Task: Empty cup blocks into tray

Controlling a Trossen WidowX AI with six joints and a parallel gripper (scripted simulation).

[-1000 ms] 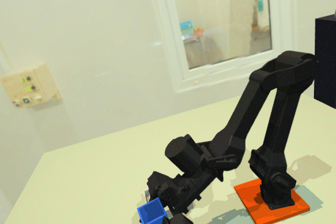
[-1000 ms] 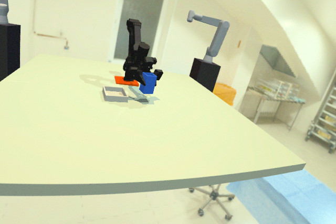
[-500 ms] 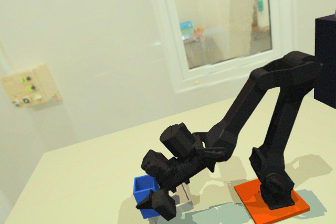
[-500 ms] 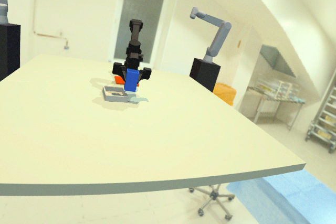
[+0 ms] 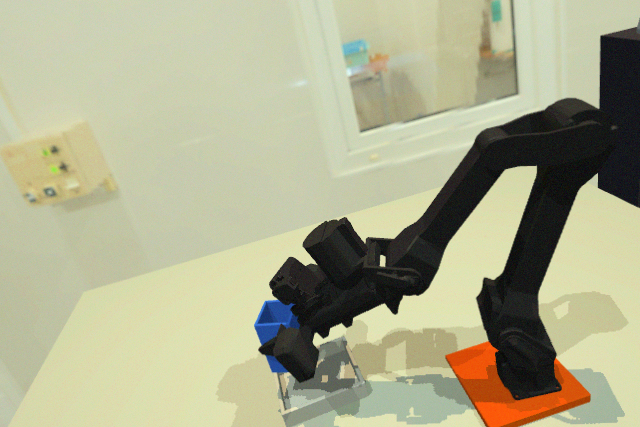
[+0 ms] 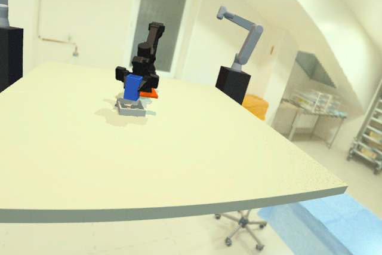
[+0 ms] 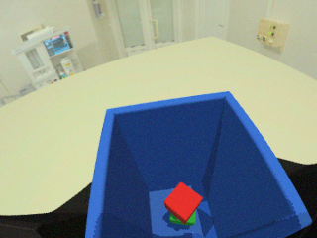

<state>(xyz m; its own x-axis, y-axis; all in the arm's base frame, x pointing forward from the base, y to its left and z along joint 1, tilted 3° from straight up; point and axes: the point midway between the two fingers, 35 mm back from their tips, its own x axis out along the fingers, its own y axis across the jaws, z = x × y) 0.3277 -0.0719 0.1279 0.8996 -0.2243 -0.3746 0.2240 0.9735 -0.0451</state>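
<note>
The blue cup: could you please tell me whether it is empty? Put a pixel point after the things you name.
Not empty: a red block (image 7: 183, 201) and a green block (image 7: 182, 219) show inside the cup (image 5: 262, 334) (image 6: 132, 88) (image 7: 168, 136).

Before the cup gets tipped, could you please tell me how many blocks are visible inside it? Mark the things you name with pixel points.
2: a red block (image 7: 183, 202) above a green block (image 7: 175, 218), inside the cup (image 5: 262, 335) (image 6: 132, 88) (image 7: 168, 139); others may be hidden.

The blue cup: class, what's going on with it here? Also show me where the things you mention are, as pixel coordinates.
A black robot arm's gripper (image 5: 292, 331) (image 6: 135, 83) is shut on the blue cup (image 5: 267, 331) (image 6: 132, 88) (image 7: 165, 129), holding it roughly upright above the table, over or close to the gray tray (image 5: 323, 404) (image 6: 132, 112). A red block (image 7: 183, 201) and a green block (image 7: 189, 221) are inside the cup. They have yet to be tipped out.
</note>
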